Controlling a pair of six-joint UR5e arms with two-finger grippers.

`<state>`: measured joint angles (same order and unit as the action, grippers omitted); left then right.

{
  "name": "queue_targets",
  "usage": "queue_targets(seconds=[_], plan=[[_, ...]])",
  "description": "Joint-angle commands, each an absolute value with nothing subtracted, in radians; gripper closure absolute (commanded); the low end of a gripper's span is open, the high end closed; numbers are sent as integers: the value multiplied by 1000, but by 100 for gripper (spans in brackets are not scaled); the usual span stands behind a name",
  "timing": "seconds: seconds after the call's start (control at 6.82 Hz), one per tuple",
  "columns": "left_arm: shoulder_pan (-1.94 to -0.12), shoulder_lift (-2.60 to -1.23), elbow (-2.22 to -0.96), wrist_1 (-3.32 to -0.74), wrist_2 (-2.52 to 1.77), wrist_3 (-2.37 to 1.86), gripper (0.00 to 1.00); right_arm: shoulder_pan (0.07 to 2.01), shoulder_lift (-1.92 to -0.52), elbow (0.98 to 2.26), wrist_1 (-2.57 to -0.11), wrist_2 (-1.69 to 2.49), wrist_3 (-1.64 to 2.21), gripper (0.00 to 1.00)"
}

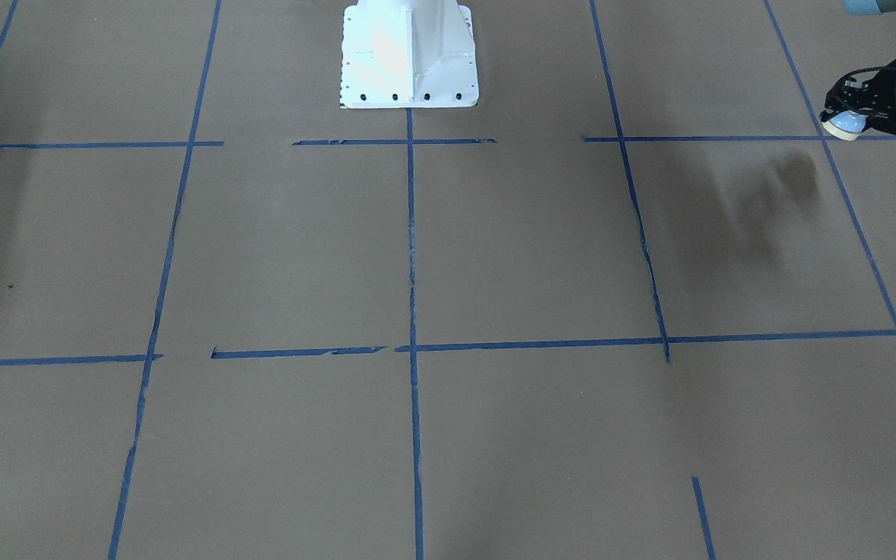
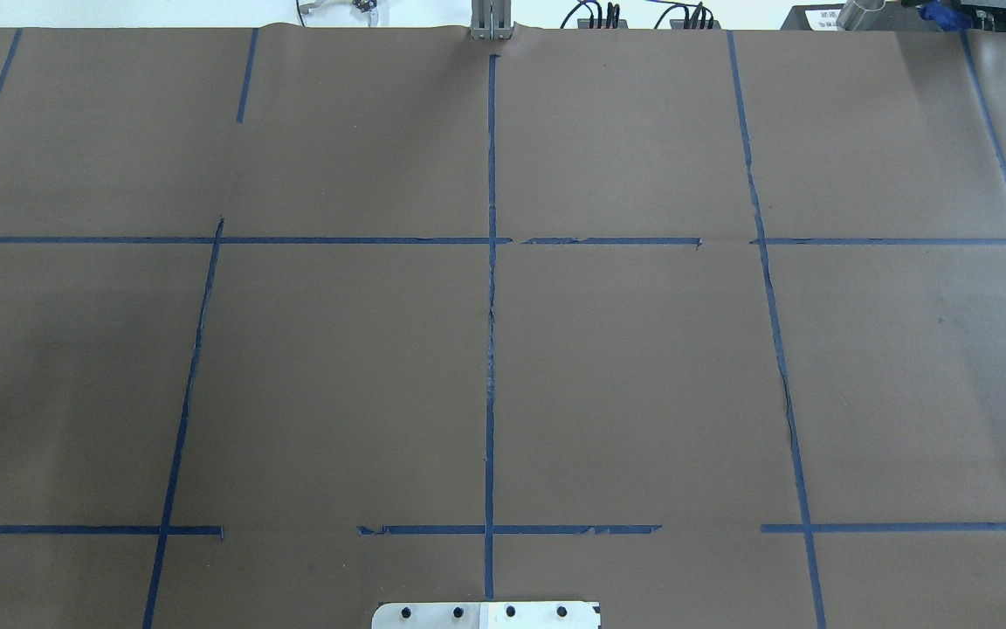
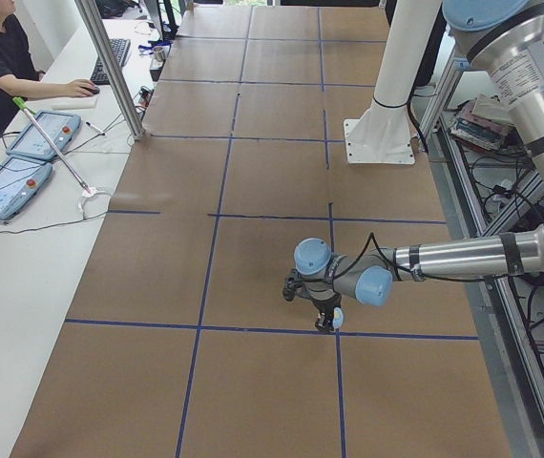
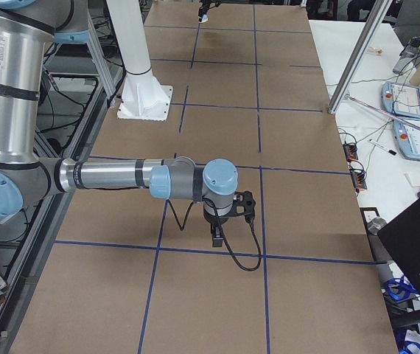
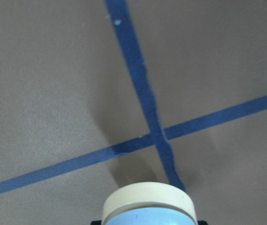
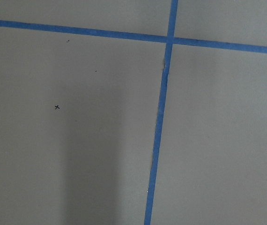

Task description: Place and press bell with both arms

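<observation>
Bell [image 5: 147, 211] clamped between left gripper [image 1: 846, 115] jaws, held clear of table [image 1: 495, 257], above tape cross [image 5: 158, 136]. Farther off, right gripper [image 4: 216, 237] hung low; jaw state cannot be told. Risk: bell toppled if released too high or tilted.

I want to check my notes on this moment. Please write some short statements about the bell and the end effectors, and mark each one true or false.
1. The left end effector holds the bell. True.
2. The bell stands on the table. False: it is held above the table, not touching it.
3. The overhead view shows the bell. False: the bell is not in that view.
4. Two blue tape lines cross under the bell. True.
</observation>
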<state>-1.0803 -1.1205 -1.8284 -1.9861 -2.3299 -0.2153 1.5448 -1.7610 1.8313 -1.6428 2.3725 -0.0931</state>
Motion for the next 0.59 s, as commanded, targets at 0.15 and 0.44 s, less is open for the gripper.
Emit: queue_targets(seconds=[0.15,0.44], plan=[[-1095,-1380,-1850,-1865,-2336,-447,92,1545,-1761,1829,-1643,2402,-97,0],[-1033,-1613,-1847,-1629,-2335,-527,92,1543,-1761,1827,-1643,2402,-95,0]])
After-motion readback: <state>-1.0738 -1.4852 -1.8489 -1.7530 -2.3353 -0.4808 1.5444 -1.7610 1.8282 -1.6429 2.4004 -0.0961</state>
